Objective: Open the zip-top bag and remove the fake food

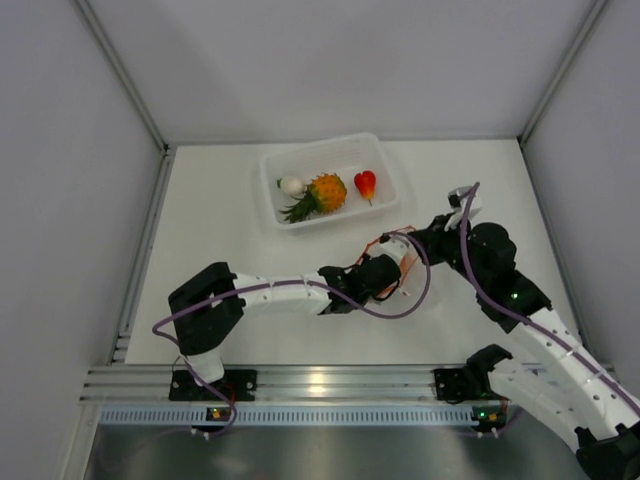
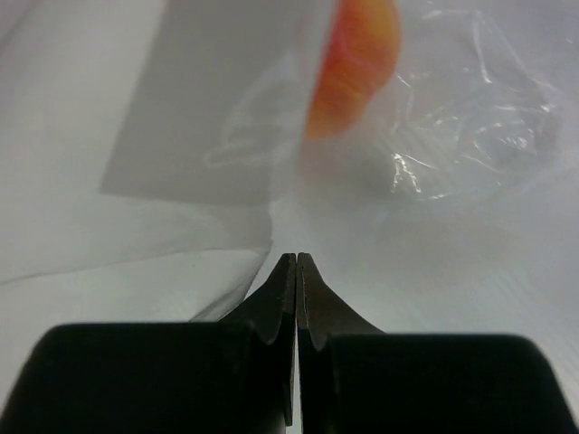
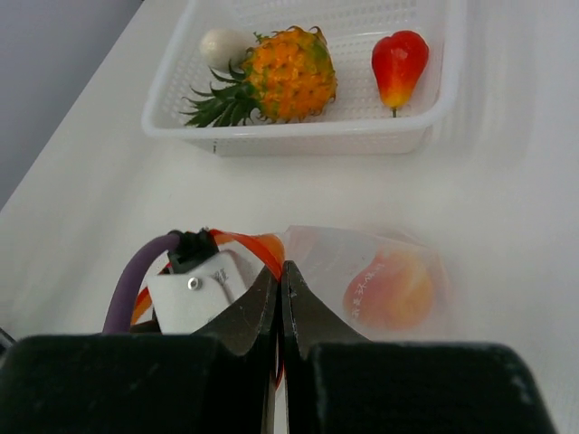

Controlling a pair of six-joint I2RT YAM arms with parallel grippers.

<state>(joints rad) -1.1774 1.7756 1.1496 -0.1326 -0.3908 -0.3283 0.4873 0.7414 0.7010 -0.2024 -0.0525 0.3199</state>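
Zip-top bag (image 3: pixel 321 258) around peach-coloured fruit (image 3: pixel 389 291)

We record: left arm (image 1: pixel 270 293) stretched low rightward, right arm (image 1: pixel 540 330) bent leftward, tips nearly meeting at centre. Jaws of left tool (image 2: pixel 297 262) fully closed; right tool (image 3: pixel 281 269) likewise.
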